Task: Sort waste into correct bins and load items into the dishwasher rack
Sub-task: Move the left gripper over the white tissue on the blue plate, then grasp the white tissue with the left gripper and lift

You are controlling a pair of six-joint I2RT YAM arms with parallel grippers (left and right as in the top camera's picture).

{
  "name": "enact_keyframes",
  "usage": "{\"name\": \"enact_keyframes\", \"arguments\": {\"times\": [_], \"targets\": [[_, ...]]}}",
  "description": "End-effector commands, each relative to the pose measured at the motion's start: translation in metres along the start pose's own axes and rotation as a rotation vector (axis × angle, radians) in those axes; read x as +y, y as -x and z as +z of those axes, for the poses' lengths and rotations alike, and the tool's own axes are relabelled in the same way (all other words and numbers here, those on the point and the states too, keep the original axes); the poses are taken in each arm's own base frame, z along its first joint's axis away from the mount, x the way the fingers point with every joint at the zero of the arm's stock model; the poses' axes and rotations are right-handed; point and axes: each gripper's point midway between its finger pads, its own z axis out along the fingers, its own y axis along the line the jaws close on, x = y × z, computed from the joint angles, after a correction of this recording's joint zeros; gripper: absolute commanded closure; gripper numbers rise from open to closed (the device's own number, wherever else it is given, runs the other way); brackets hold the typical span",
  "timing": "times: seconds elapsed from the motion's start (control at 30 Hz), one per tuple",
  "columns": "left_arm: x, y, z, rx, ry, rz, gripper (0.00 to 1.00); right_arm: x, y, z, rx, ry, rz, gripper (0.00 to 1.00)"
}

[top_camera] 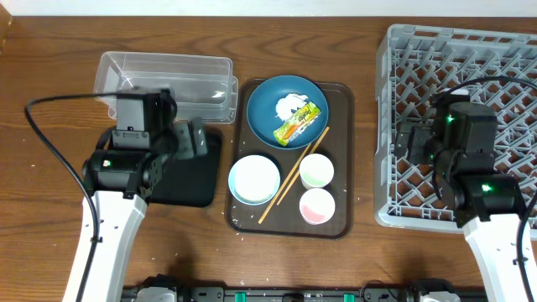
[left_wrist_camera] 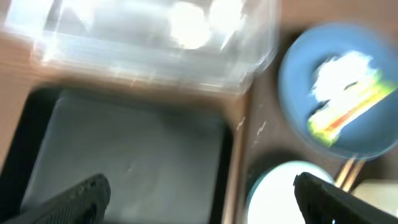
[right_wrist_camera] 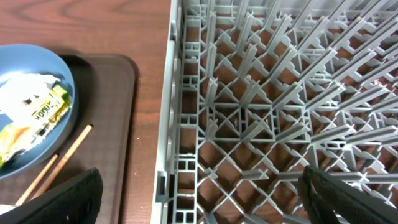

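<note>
A dark blue plate [top_camera: 285, 109] on the brown tray [top_camera: 340, 159] holds a white tissue [top_camera: 288, 104] and a green-and-yellow wrapper [top_camera: 298, 124]. On the tray too are a pale bowl [top_camera: 254, 179], chopsticks [top_camera: 294, 174], a green-inside cup [top_camera: 316, 170] and a pink-inside cup [top_camera: 317, 205]. The clear tub [top_camera: 164, 84] and black tray [top_camera: 189, 176] lie left. The grey rack [top_camera: 457, 126] is right. My left gripper [left_wrist_camera: 202, 196] is open over the black tray [left_wrist_camera: 124, 155], near the bowl [left_wrist_camera: 280, 193]. My right gripper [right_wrist_camera: 199, 193] is open over the rack's left edge [right_wrist_camera: 180, 124]. No rice grains can be made out.
The left wrist view is blurred; it shows the tub [left_wrist_camera: 143, 43] and the plate [left_wrist_camera: 339, 93]. The right wrist view shows the plate [right_wrist_camera: 31, 106] and a chopstick [right_wrist_camera: 56, 165] on the brown tray [right_wrist_camera: 112, 124]. Bare wooden table [top_camera: 50, 67] surrounds everything.
</note>
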Motion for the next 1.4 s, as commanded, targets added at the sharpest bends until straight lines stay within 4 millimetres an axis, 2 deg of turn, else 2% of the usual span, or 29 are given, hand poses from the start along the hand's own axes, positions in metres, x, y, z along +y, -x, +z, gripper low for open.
{"name": "enact_keyframes", "arguments": {"times": [0.0,0.17,0.37,0.5,0.63,0.77,0.93,1.0,1.07,1.2,1.23,1.37], "targets": [[-0.025,0.022,0.004,-0.063,-0.108,0.010,0.03,0.007,0.008,-0.004,-0.019,0.016,-0.016,0.01],[-0.058,0.051,0.028,-0.115,-0.166,0.069,0.03,0.007,0.008,-0.004,-0.019,0.016,-0.016,0.01],[-0.117,0.076,0.072,-0.132,-0.241,0.211,0.04,0.007,0.007,-0.004,-0.017,0.016,-0.016,0.01],[-0.155,0.071,0.107,-0.128,-0.259,0.320,0.04,0.006,0.007,-0.004,-0.015,0.016,-0.017,0.01],[-0.179,0.048,0.149,-0.093,-0.260,0.368,0.04,0.006,0.007,-0.004,-0.015,0.015,-0.017,0.01],[-0.185,0.022,0.187,-0.034,-0.255,0.387,0.12,0.006,0.006,-0.004,-0.010,0.015,-0.017,0.01],[-0.183,-0.007,0.220,0.041,-0.239,0.401,0.18,0.006,0.005,-0.004,-0.007,0.015,-0.018,0.01],[-0.181,-0.015,0.229,0.064,-0.233,0.403,0.28,0.006,0.005,-0.004,-0.007,0.015,-0.018,0.01],[-0.180,-0.020,0.231,0.077,-0.235,0.403,0.38,0.006,0.005,-0.004,-0.006,0.015,-0.018,0.01],[-0.187,-0.025,0.229,0.099,-0.282,0.402,0.53,0.006,0.005,-0.004,-0.006,0.015,-0.018,0.01],[-0.187,-0.027,0.229,0.106,-0.281,0.396,0.61,0.006,0.005,-0.004,-0.006,0.015,-0.018,0.01],[-0.186,-0.036,0.229,0.131,-0.277,0.403,0.79,0.006,0.005,-0.004,-0.006,0.015,-0.018,0.01]]}}
